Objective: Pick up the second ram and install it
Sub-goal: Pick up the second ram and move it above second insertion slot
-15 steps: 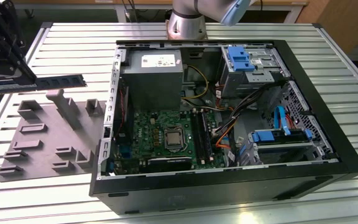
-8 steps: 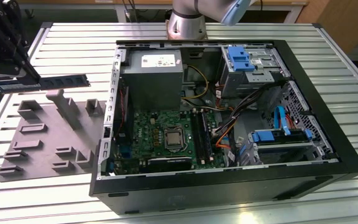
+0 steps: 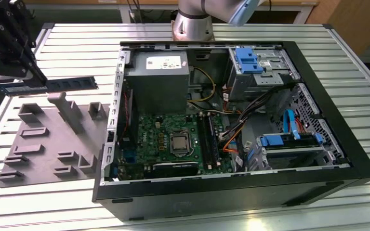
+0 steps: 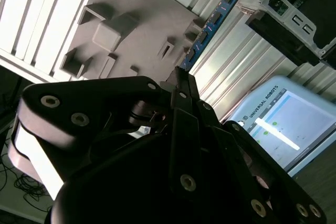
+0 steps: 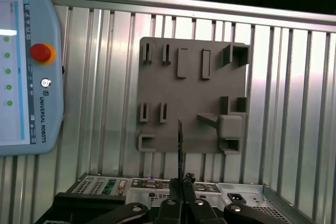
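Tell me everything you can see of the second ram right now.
The second ram is a long, thin, flat blue-black stick with a row of dark chips along its face. It is held on edge, roughly level, by the pincer, which grips it partway along. It hangs by the edge of the grey holder tray, to the exterior view's left of the open computer case. Nothing else visibly touches it.
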Controlling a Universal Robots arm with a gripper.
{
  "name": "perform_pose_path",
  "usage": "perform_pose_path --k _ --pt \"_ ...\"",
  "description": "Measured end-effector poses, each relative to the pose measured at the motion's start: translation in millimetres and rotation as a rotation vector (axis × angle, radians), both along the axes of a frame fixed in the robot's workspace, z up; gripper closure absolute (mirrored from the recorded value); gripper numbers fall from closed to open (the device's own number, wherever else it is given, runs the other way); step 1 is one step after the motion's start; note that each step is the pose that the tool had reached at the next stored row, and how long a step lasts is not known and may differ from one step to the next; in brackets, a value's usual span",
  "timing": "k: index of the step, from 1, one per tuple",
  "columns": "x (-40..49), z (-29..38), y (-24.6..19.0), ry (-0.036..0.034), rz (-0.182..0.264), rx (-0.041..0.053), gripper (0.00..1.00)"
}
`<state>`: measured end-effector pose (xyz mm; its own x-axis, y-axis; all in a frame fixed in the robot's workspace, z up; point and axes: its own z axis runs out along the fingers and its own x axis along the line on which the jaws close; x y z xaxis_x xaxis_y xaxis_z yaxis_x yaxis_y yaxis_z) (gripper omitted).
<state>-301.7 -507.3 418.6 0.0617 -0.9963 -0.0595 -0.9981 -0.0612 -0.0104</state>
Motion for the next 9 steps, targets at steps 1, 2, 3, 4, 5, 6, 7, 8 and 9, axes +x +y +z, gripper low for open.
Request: perform_pose_path --k 1,2,3,4,5,6,7,8,9 --pt "0.8 0.0 0.0 0.0000 0.000 0.0000 0.88" --pt "1.5 0.0 0.0 0.0000 0.000 0.0000 0.88" --pt "2.3 0.0 0.0 0.0000 0.000 0.0001 0.88" --pt "3.1 0.0 0.0 0.0000 0.000 0.0000 0.88" --pt "3.9 0.0 0.0 0.0001 0.000 0.0000 0.88" --pt "4.7 0.0 0.0 0.0000 0.000 0.0000 0.88" --pt "5.7 0.0 0.0 0.0001 0.000 0.0000 0.88" --pt "6.8 0.0 0.0 0.0000 0.000 0.0000 0.88" --pt "7.8 0.0 0.0 0.0000 0.000 0.0000 0.88"
